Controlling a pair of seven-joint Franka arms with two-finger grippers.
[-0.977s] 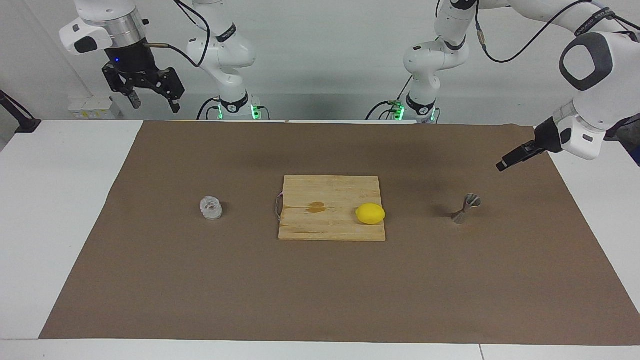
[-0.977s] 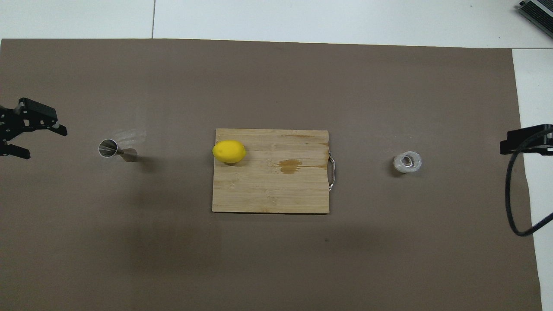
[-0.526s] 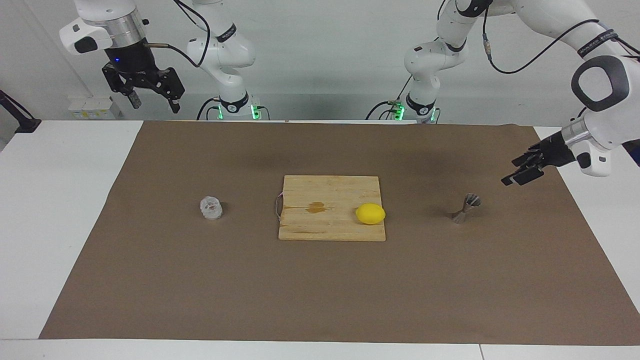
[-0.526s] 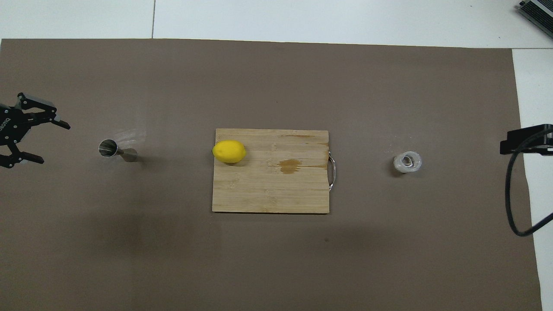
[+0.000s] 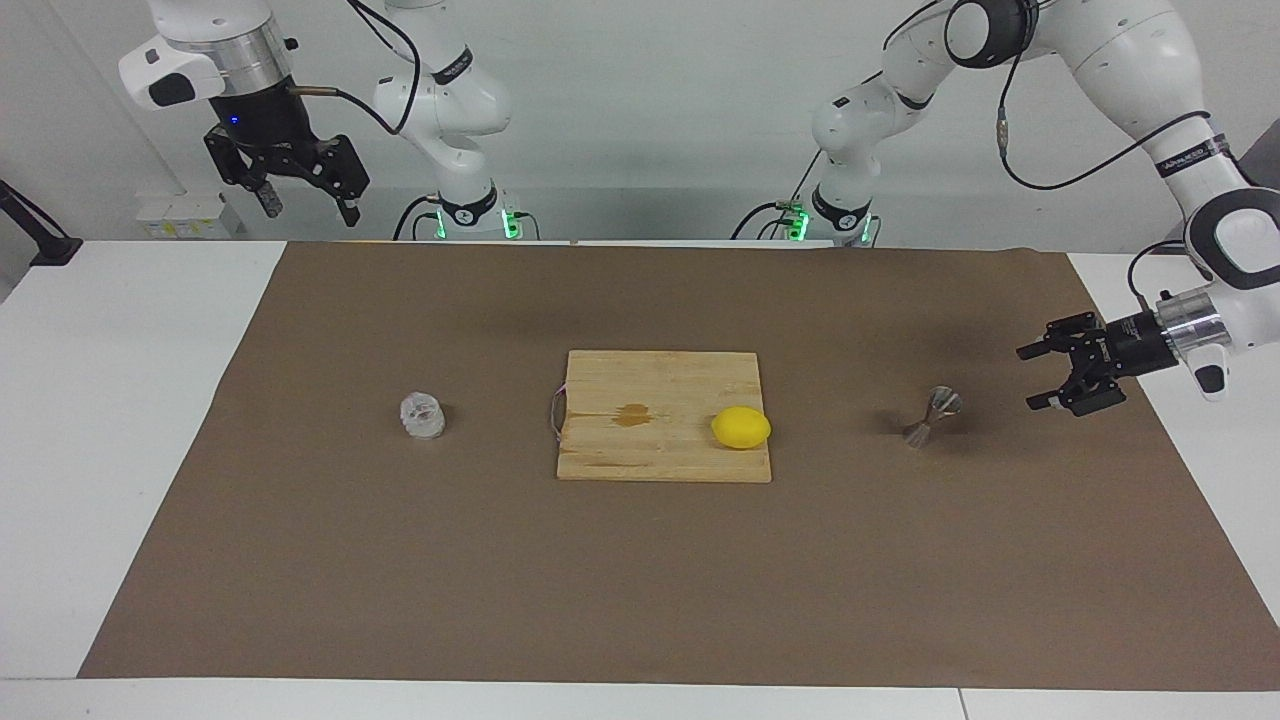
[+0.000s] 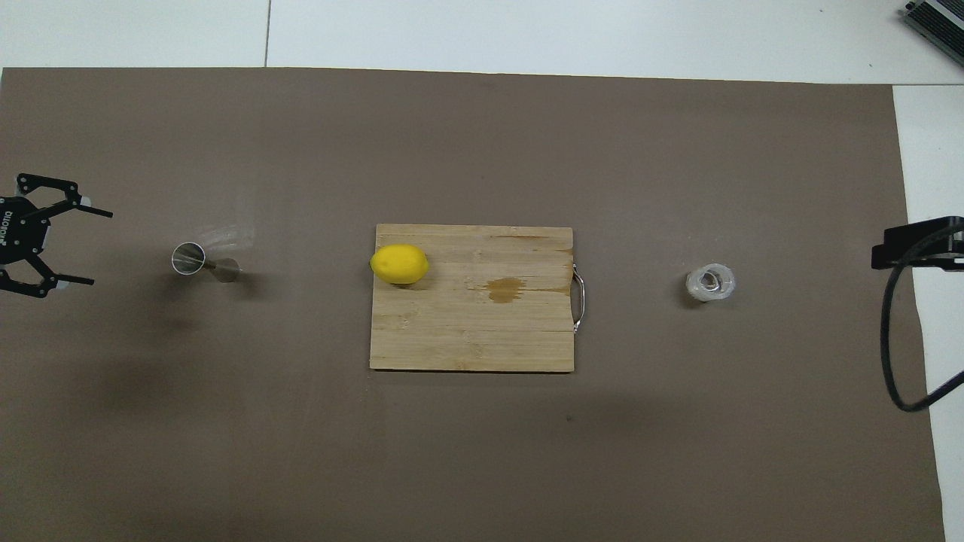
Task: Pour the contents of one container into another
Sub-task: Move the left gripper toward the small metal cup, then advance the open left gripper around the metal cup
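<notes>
The clear faceted glass cup (image 5: pixel 422 416) (image 6: pixel 710 281) stands upright on the brown mat toward the right arm's end of the table. The small steel hourglass jigger (image 5: pixel 932 416) (image 6: pixel 203 262) stands upright toward the left arm's end. My left gripper (image 5: pixel 1028 378) (image 6: pixel 99 248) hangs low beside the jigger, a short way off. It is slanted down with its open jaws facing the jigger and nothing between them. My right gripper (image 5: pixel 312 212) waits high up over the right arm's end of the table, open and empty, well away from the cup.
A wooden cutting board (image 5: pixel 660 390) with a wire handle and a small brown stain lies in the middle of the mat. A yellow lemon (image 5: pixel 741 427) rests on its corner nearest the jigger. White tabletop borders the mat (image 5: pixel 640 580) at both ends.
My left gripper has come down from above the mat's edge and turned, slanting down, open jaws now pointing at the jigger. The right arm, cup, jigger and lemon have not moved.
</notes>
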